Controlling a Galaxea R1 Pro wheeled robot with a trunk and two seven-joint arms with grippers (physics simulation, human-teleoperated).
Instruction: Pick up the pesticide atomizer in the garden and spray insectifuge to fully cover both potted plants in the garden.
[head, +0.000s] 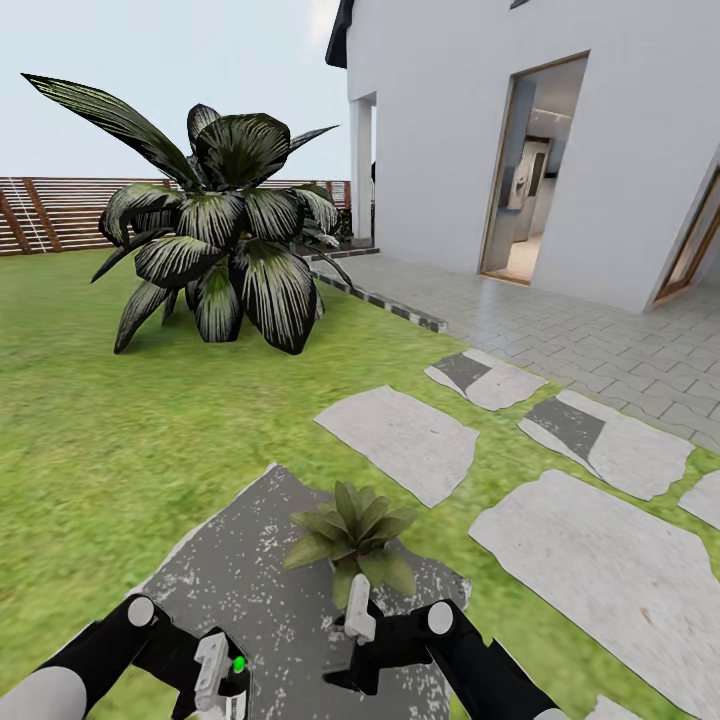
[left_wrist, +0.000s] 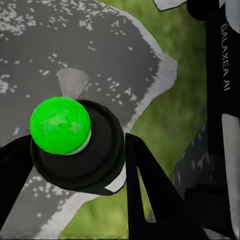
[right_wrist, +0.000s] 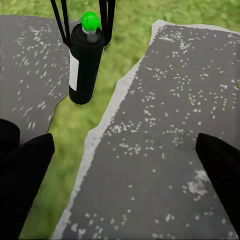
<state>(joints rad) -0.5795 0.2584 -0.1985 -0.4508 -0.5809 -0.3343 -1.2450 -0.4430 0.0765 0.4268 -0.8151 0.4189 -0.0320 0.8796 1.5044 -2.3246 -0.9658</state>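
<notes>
Jaws of the left gripper clamp the pesticide atomizer, held above a dark stepping stone in the lawn. The right gripper hangs beside it, jaws spread wide. A potted plant sits just ahead on the stone.

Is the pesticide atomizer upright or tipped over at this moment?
Upright. The pesticide atomizer hangs off the ground in the left end effector, green button uppermost, base above the grass.
</notes>
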